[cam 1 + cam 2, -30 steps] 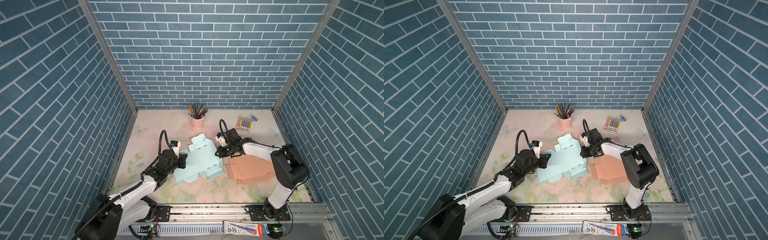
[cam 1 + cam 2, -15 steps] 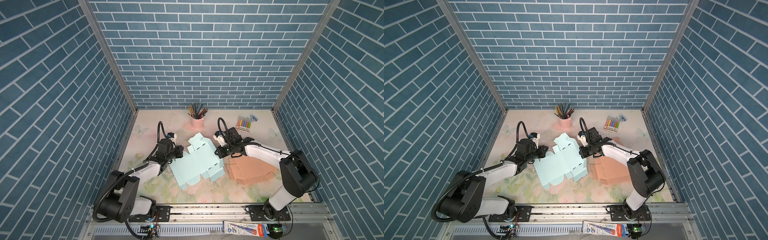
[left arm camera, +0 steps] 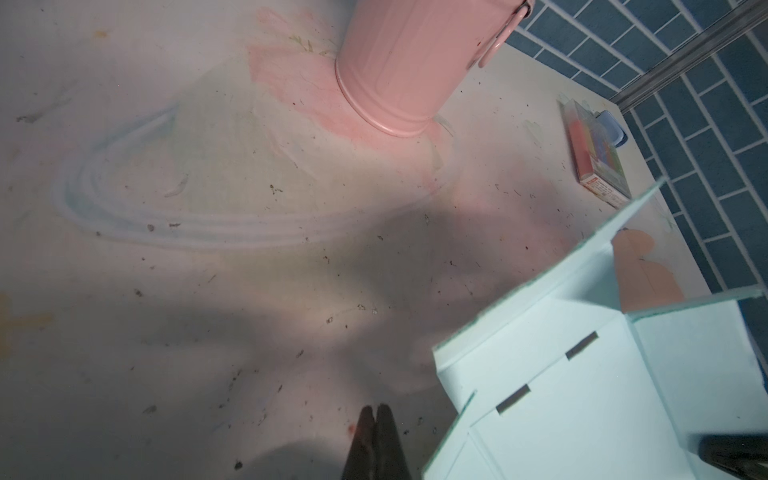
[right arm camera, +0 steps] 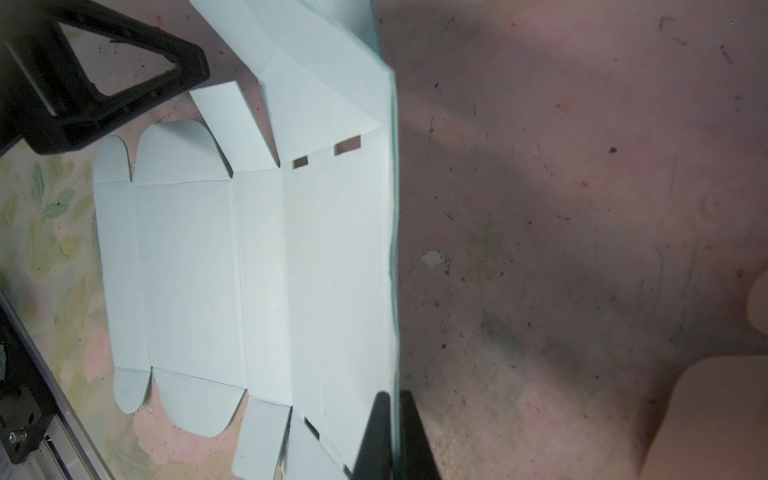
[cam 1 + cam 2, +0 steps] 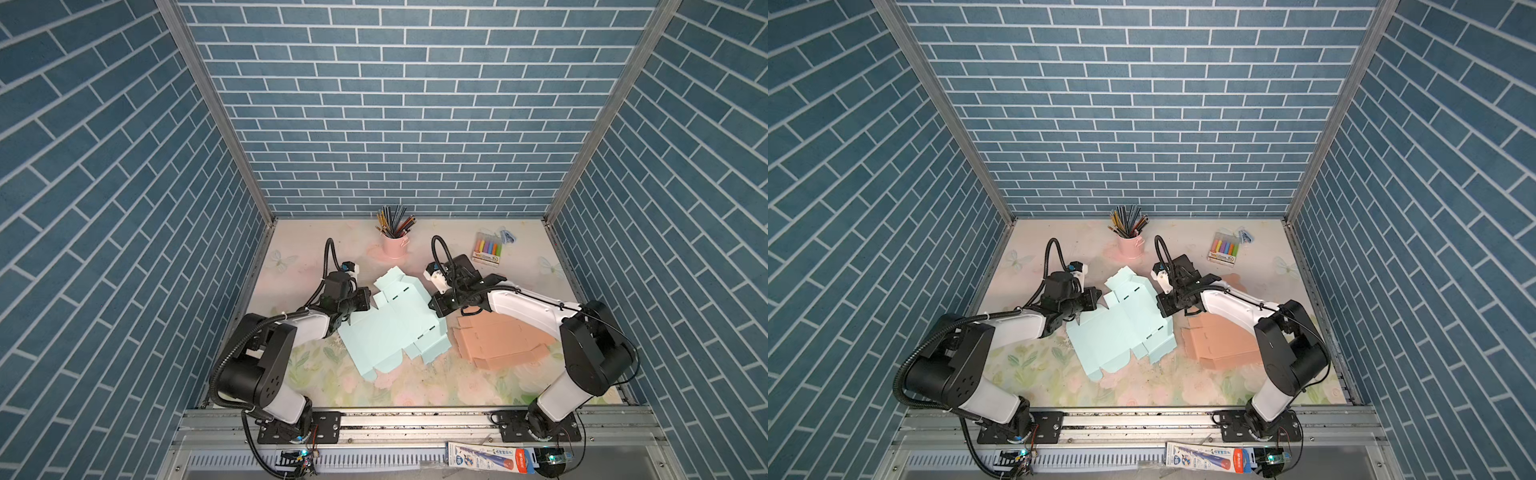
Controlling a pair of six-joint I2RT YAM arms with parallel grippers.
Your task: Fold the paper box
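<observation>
The paper box (image 5: 390, 328) (image 5: 1121, 328) is a light blue flat blank spread on the mat, with flaps and slots showing in the right wrist view (image 4: 266, 266). My right gripper (image 5: 436, 307) (image 5: 1160, 305) (image 4: 392, 395) is shut on the blank's right edge, which is raised off the mat. My left gripper (image 5: 365, 300) (image 5: 1096, 296) (image 3: 376, 409) is shut with nothing between its fingers. It hovers at the blank's back left flaps (image 3: 582, 395), just beside them. Its black finger also shows in the right wrist view (image 4: 104, 75).
A pink cup of pencils (image 5: 395, 245) (image 5: 1129, 245) (image 3: 415, 62) stands at the back. A marker pack (image 5: 488, 249) (image 5: 1224, 251) (image 3: 598, 166) lies at the back right. A salmon flat blank (image 5: 503, 340) (image 5: 1221, 340) lies under the right arm. Brick walls close three sides.
The blank's left part has settled flat on the mat and turned a little. The left gripper has moved toward the back, off the blank's edge. The right gripper keeps its hold.
</observation>
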